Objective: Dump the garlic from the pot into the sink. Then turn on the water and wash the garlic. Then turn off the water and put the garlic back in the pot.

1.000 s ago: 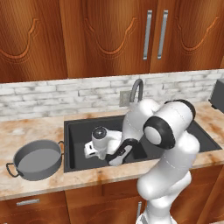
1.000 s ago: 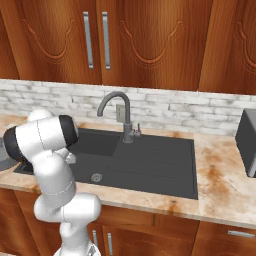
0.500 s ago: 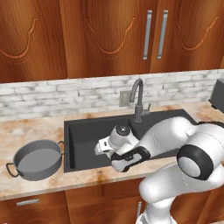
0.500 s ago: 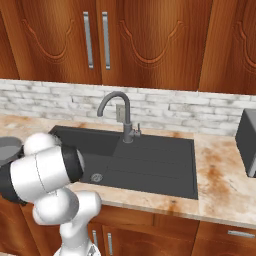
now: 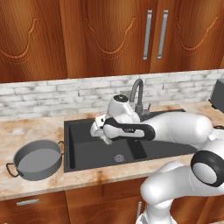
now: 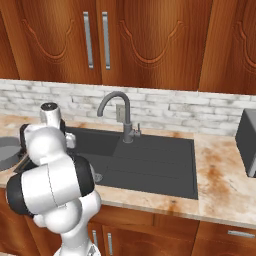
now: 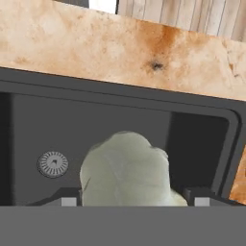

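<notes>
A: One bulb, is that all? Where is it?

B: One garlic [image 7: 126, 169], yes. In the hand view it sits low in the middle of the frame, right between my two fingertips [image 7: 197, 196], and its sides fill the gap between them. My gripper [image 5: 97, 129] is clamped on it, with the jaws wide because the bulb is fat.

A: And where is your hand?

B: Over the sink [image 5: 83, 153], left of centre in the left base view, with my forearm reaching in from the right. Behind the garlic in the hand view I see the dark basin and its round drain [image 7: 53, 164] at lower left.

A: The pot?

B: The pot [image 5: 37, 160] stands at the lower left of the left base view, on the counter [image 5: 30, 129] just beside the sink's left rim. A sliver of it shows at the left edge of the right base view.

A: The faucet?

B: The faucet [image 6: 118, 113] stands behind the sink, centre of the right base view.
</notes>
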Controlling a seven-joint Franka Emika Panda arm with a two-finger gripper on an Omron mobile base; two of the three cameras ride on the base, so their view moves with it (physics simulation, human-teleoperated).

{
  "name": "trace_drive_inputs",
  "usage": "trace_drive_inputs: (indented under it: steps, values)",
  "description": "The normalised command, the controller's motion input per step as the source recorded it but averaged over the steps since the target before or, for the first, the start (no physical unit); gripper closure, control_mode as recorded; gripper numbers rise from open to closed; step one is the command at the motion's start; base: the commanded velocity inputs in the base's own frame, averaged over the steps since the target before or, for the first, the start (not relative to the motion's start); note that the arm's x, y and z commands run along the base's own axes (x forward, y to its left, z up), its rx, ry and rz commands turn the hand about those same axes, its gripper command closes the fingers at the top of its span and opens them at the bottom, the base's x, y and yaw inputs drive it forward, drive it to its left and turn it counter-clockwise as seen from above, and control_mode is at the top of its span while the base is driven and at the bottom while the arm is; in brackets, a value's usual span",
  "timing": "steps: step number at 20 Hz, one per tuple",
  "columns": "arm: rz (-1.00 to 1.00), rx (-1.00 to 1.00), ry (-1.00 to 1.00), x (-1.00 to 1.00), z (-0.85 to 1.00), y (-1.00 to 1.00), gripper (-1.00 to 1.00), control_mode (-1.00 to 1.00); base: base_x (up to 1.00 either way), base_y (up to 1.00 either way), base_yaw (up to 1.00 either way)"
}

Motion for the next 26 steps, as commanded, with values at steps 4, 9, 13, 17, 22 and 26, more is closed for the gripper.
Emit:
trace_drive_inputs:
  steps: [4,9,13,17,22,26]
  values:
    - [0.00,-0.04,-0.07,-0.09,0.76,0.58,1.00,-1.00,0.00,0.00,0.00]
    - [0.00,0.00,-0.13,-0.34,0.39,0.53,1.00,-1.00,0.00,0.00,0.00]
    - [0.06,0.00,-0.11,-0.48,0.00,0.44,1.00,-1.00,0.00,0.00,0.00]
    - [0.13,0.03,-0.08,-0.18,0.05,0.23,1.00,-1.00,0.00,0.00,0.00]
    - [0.17,0.10,0.00,0.12,0.28,0.18,1.00,-1.00,0.00,0.00,0.00]
    - [0.11,0.03,0.00,0.14,0.05,0.36,1.00,-1.00,0.00,0.00,0.00]
